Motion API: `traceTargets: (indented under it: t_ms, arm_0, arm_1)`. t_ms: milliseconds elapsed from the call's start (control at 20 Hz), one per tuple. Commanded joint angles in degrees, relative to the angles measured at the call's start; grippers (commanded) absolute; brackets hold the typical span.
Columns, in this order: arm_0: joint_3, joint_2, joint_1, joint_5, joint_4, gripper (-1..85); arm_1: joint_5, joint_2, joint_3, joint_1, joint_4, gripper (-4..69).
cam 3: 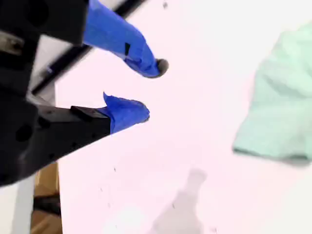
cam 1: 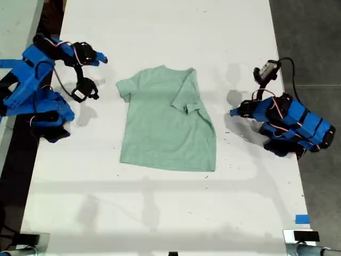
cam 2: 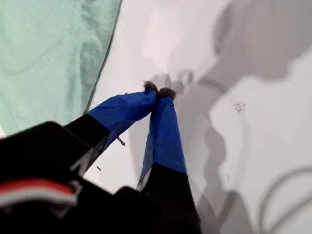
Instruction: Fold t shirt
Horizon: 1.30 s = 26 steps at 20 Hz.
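Exterior view shows the t shirt [cam 1: 166, 120] lying near the middle of the white surface [cam 1: 160, 213], collar toward twelve o'clock, with one sleeve and side edge already folded inward on the three o'clock side; the nine o'clock sleeve is still spread out.

My first claw [cam 2: 158, 92] is clenched on nothing, its tips touching above bare surface just beside the shirt's edge. That matches the arm at three o'clock in the exterior view [cam 1: 234, 112]. My second claw [cam 3: 151, 90] is released, jaws apart and empty, with a sleeve of the shirt well off to one side; that is the arm at nine o'clock [cam 1: 98, 58].

I judge the next step is folding the nine o'clock side over, and the risks sit there. A pinch that catches only the top layer near the collar could drag the whole shirt sideways and undo the existing fold. Coming down too steeply could bunch the soft cloth rather than lift it. The two arms sit well apart now, but a sweep across the middle could bring them together.

Both wrist views crop the shirt to a small patch, so I cannot judge the hem or collar from them. The second wrist view is washed out and blurred, and cloth thickness at the fold is hard to read anywhere.
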Motion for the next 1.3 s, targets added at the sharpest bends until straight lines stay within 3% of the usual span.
traceTargets:
  t_ms: [0,250,700,850,1000,1250]
  arm_0:
    - [-3.96,-17.67,-0.7,0.18,-2.37,17.7]
    - [-3.78,-29.18,3.6,-4.66,-12.39,18.8]
    - [-4.04,-27.42,5.98,-11.43,-16.7,15.7]
    - [-4.48,-32.87,7.03,-12.22,-19.51,12.2]
    - [-5.89,-40.25,8.26,-12.04,-23.91,-0.3]
    - [-14.24,-43.59,9.32,-10.02,-18.28,-0.3]
  arm_1:
    - [0.26,0.62,2.64,0.44,0.09,0.8]
    - [0.18,0.62,2.64,0.26,0.18,0.8]
    - [0.0,0.62,2.64,0.35,0.18,0.8]
    - [0.0,0.62,2.64,0.35,0.18,0.8]
    - [0.0,0.62,2.64,0.35,0.18,0.8]
    - [0.0,0.62,2.64,0.35,0.18,0.8]
